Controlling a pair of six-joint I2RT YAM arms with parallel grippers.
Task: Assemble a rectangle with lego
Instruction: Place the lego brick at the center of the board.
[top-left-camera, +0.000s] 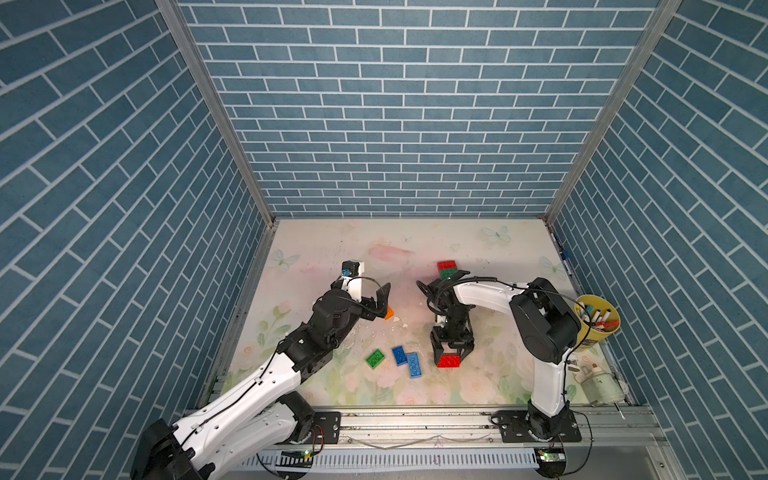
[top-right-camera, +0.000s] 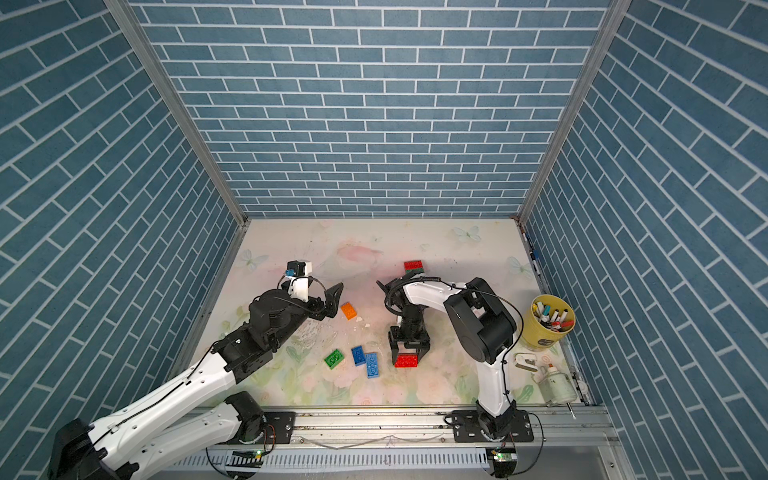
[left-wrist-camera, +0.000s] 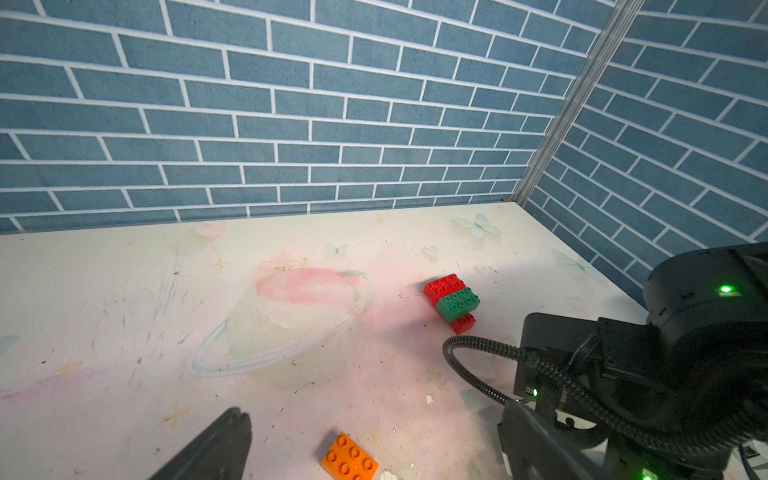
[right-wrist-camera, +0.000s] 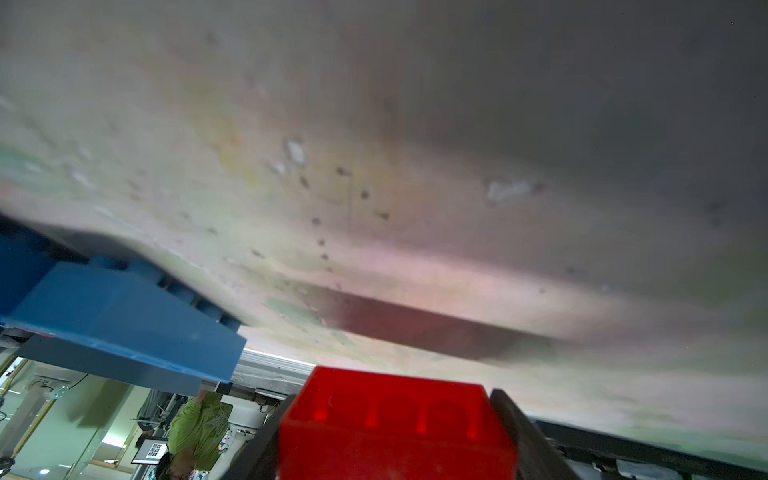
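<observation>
Gripping red brick (top-left-camera: 449, 362): right gripper (top-left-camera: 450, 359). Left gripper (top-right-camera: 334, 301) agape, empty. Joined: red-green-red cluster (top-left-camera: 448, 269). Loose: green brick (top-left-camera: 375, 358), blue bricks (top-left-camera: 414, 365), orange brick (top-right-camera: 348, 311).

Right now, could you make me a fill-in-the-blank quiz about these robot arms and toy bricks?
1. The right gripper grips the red brick, while the left gripper, jaws wide apart, holds ___.
2. Beside the loose green brick lie ___ blue bricks.
3. The far stack has a ___ brick between two red ones.
4. The orange brick lies nearest the ___ gripper.
Missing words: nothing; two; green; left.
</observation>
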